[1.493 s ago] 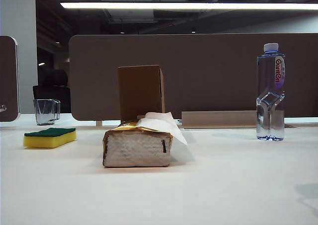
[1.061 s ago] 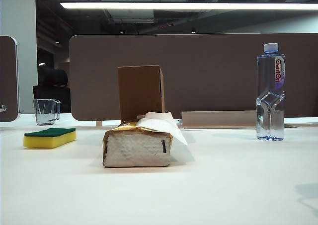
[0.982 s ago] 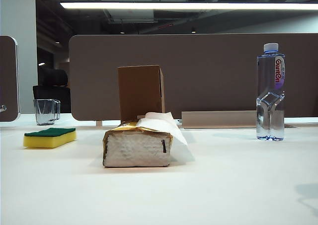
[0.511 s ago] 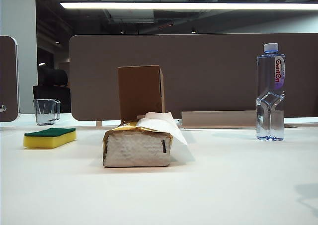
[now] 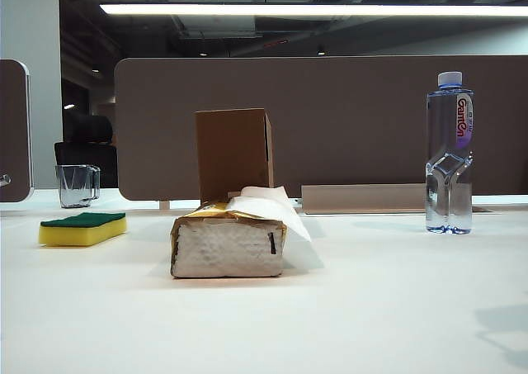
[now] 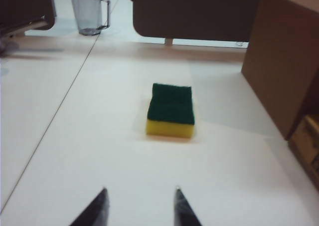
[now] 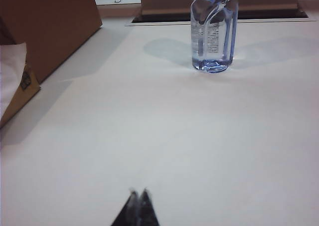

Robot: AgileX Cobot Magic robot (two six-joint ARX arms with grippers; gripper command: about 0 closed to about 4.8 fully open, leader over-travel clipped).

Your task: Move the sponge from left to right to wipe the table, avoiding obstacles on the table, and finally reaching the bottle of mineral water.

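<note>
1. The left gripper [image 6: 140, 206] has its fingers parted and empty; the sponge [image 6: 171, 110] lies on the desk [image 6: 99, 151], well ahead of them.
2. The right gripper [image 7: 138, 206] has its fingers pressed together, empty; the bottle of mineral water [image 7: 213, 29] stands far ahead.

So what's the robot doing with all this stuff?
It is about to wipe the table with the sponge, but nothing is held yet. The left gripper has its jaws apart and points at the sponge, short of it. The right gripper is shut, facing the bottle far off. The tissue pack and box sit between sponge and bottle.
</note>
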